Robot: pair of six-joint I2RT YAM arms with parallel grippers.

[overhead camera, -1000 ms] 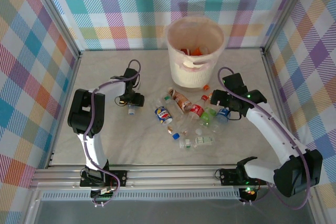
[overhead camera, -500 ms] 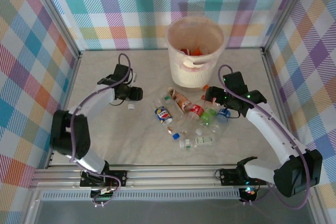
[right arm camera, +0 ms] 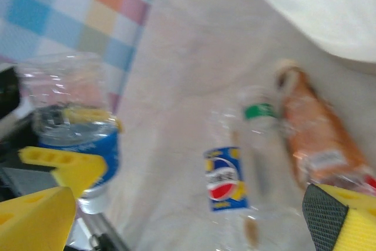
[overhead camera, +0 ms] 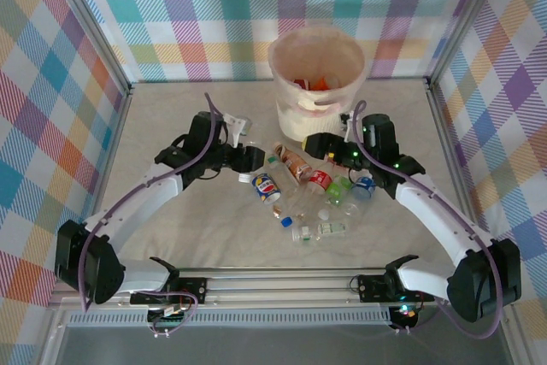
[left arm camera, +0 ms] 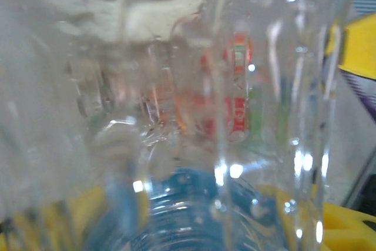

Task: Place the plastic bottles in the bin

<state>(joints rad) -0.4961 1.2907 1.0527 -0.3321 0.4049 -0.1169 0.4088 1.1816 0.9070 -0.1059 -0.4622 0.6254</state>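
Observation:
My left gripper point(overhead camera: 240, 158) is shut on a clear plastic bottle point(overhead camera: 234, 134) with a blue label and a white cap, held off the table left of the pile. That bottle point(left arm camera: 194, 145) crowds the left wrist view and also shows as the blue-label bottle point(right arm camera: 73, 121) in the right wrist view. My right gripper point(overhead camera: 318, 144) stands open and empty in front of the bin point(overhead camera: 299, 126). Several bottles lie below the bin: a Pepsi one point(overhead camera: 266, 187), a brown-label one point(overhead camera: 296, 163) and a red-label one point(overhead camera: 319, 179). The Pepsi bottle point(right arm camera: 225, 179) lies on the table at the pile's left.
The cream bin wall point(right arm camera: 317, 10) stands close at the right wrist view's upper right. Bottles with red and orange show inside the bin point(overhead camera: 309, 84). Checked walls and a metal frame point(overhead camera: 111, 57) enclose the table. Bare cloth point(overhead camera: 214, 228) lies left of and in front of the pile.
My left gripper closed on the blue-label bottle, then carried it right toward the pile. My right gripper slid left along the bin's front and stayed open.

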